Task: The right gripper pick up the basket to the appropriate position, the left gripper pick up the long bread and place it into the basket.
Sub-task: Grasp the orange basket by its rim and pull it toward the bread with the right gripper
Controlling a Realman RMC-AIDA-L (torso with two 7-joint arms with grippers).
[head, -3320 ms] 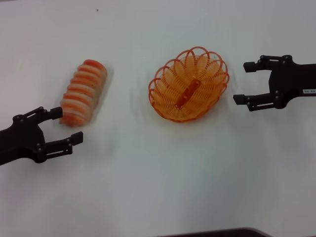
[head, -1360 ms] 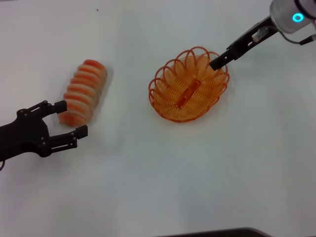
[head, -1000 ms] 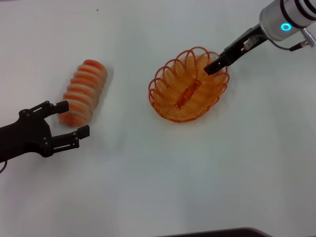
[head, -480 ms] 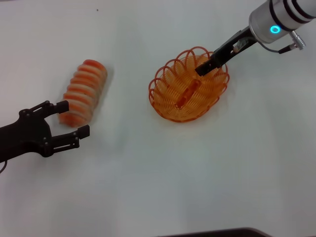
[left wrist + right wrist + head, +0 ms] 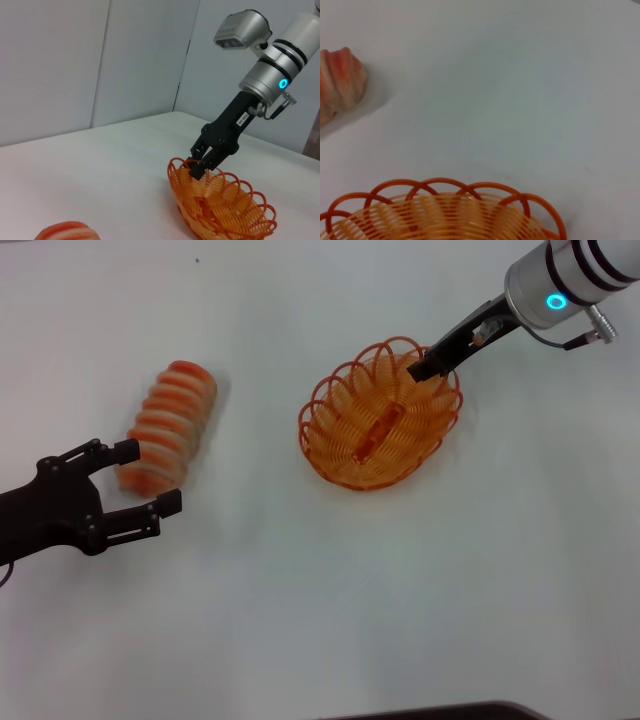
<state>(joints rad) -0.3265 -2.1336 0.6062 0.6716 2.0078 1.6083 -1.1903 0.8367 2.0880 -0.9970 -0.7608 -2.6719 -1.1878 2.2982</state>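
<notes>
The orange wire basket sits at the table's middle right, and nothing lies in it. My right gripper reaches down from the far right. Its fingers are closing on the looped far rim, which shows best in the left wrist view, where the right gripper is about to pinch the basket. The long bread, striped orange and cream, lies at the left. My left gripper is open at the bread's near end, holding nothing. The wrist views catch one end of the bread and the basket rim.
The white table spreads all around both objects. A dark edge runs along the near side. Grey wall panels stand behind the table in the left wrist view.
The right arm swung from beside the basket to above it and lowered its fingers onto the far rim. The basket has shifted slightly left. The left gripper crept a little toward the bread.
</notes>
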